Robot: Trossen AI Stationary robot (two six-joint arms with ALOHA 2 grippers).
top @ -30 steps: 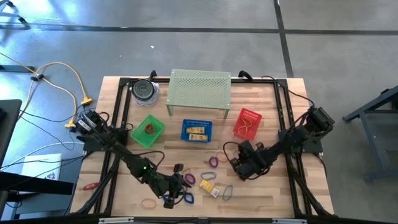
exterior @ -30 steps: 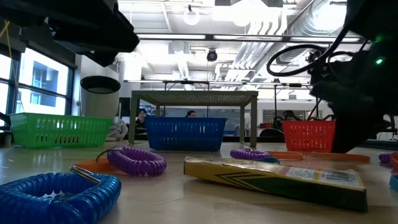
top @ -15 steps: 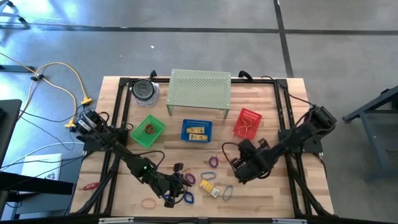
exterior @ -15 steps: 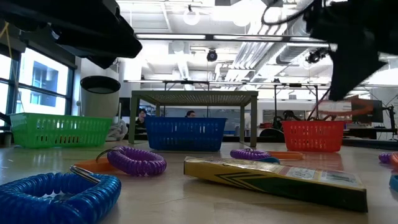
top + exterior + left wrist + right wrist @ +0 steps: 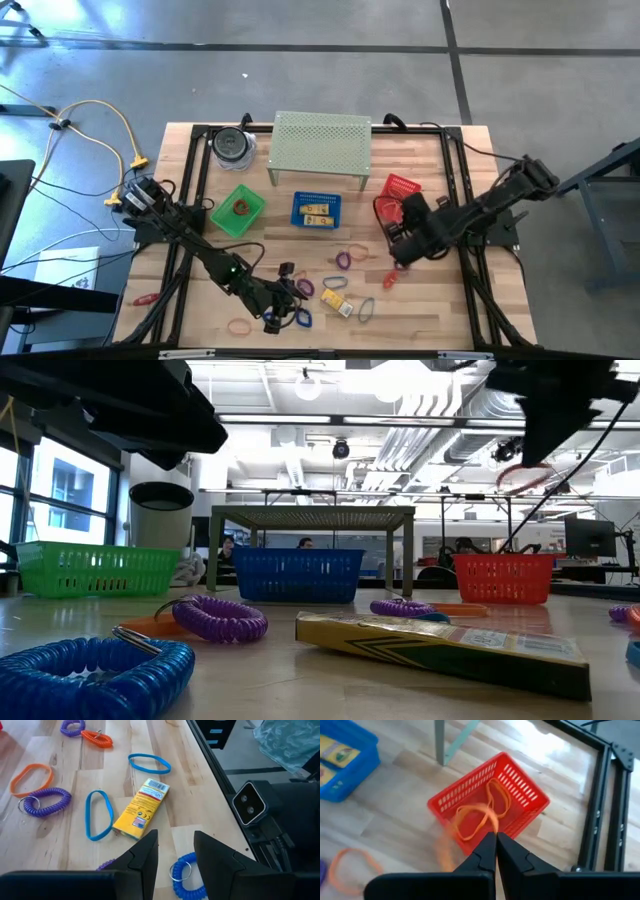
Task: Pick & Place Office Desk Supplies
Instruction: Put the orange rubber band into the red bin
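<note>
My right gripper (image 5: pixel 400 228) is high above the table beside the red basket (image 5: pixel 398 188), shut on a thin orange band loop (image 5: pixel 472 820). In the low view the band (image 5: pixel 522 475) hangs under that gripper (image 5: pixel 548 420). My left gripper (image 5: pixel 175 851) stands open near the table's front edge, over a blue coil loop (image 5: pixel 186 876) that lies flat on the wood. Ahead of it lie a yellow box (image 5: pixel 142 810), two blue bands (image 5: pixel 98 814), a purple coil (image 5: pixel 47 800) and an orange band (image 5: pixel 31 776). My right gripper pinches the orange band at one spot on its loop (image 5: pixel 490 831) between the two shut fingertips. The fingers slant down from the table's right. The band is lifted clear of the table and dangles slack below the tips.
A green basket (image 5: pixel 238 210), a blue basket (image 5: pixel 316 209) holding yellow boxes, and the red basket with bands stand in a row mid-table. A green perforated shelf (image 5: pixel 320 148) and a round container (image 5: pixel 232 146) stand at the far edge. Another orange band (image 5: pixel 350 867) lies on the wood.
My right gripper has risen from the table and gone toward the far edge, to the red basket, tipping steeper as it went. It stays shut, and the orange band has been lifted clear of the table with it.
</note>
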